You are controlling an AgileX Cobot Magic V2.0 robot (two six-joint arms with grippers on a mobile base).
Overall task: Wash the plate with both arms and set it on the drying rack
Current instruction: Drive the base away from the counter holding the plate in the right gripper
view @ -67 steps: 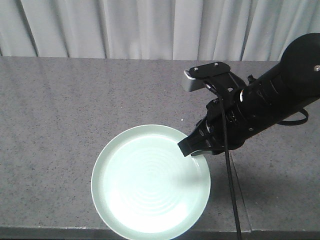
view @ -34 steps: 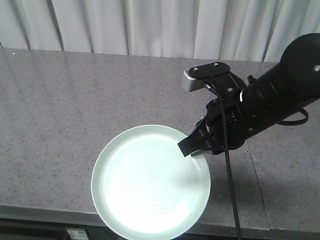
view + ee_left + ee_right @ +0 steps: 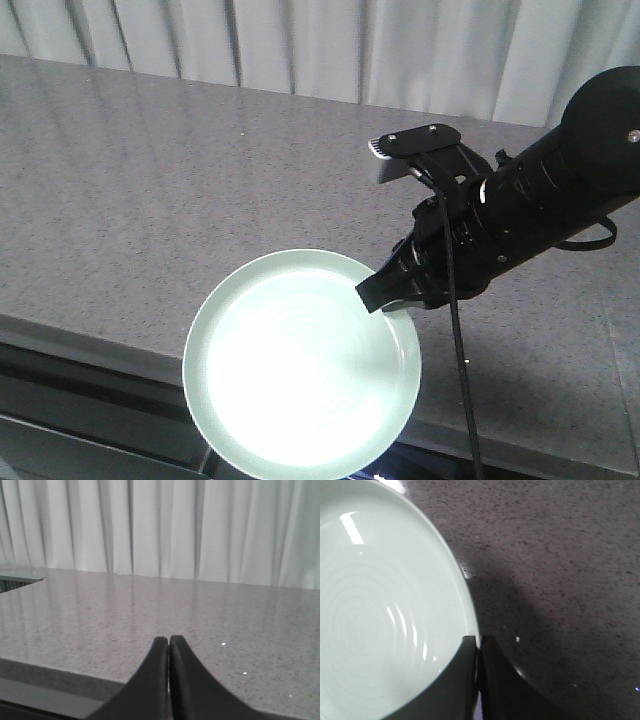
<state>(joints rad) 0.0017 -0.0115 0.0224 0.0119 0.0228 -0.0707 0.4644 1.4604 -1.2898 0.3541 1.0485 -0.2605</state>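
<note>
Plate: the mint-green plate [image 3: 300, 365] is held face up by a single spot on its rim and juts out past the counter's [image 3: 150, 180] front edge.
Right gripper: the right gripper [image 3: 479, 647] is clamped on the plate's rim, jaws almost meeting across the thin lip.
Left gripper: the left gripper [image 3: 169, 647] is closed on nothing, above the counter.
Drying rack: partly in sight at the far left edge of the left wrist view.
Risk: the narrow pinch on the glossy rim may let the plate tilt, slip and drop beyond the edge. A sudden swing would be enough to cause it.

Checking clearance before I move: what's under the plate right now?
The plate, pinched at its rim by the right end effector, hangs over the front edge of the speckled grey countertop. Beyond that edge, dark space shows below. Whatever lies directly beneath the plate is covered.
</note>
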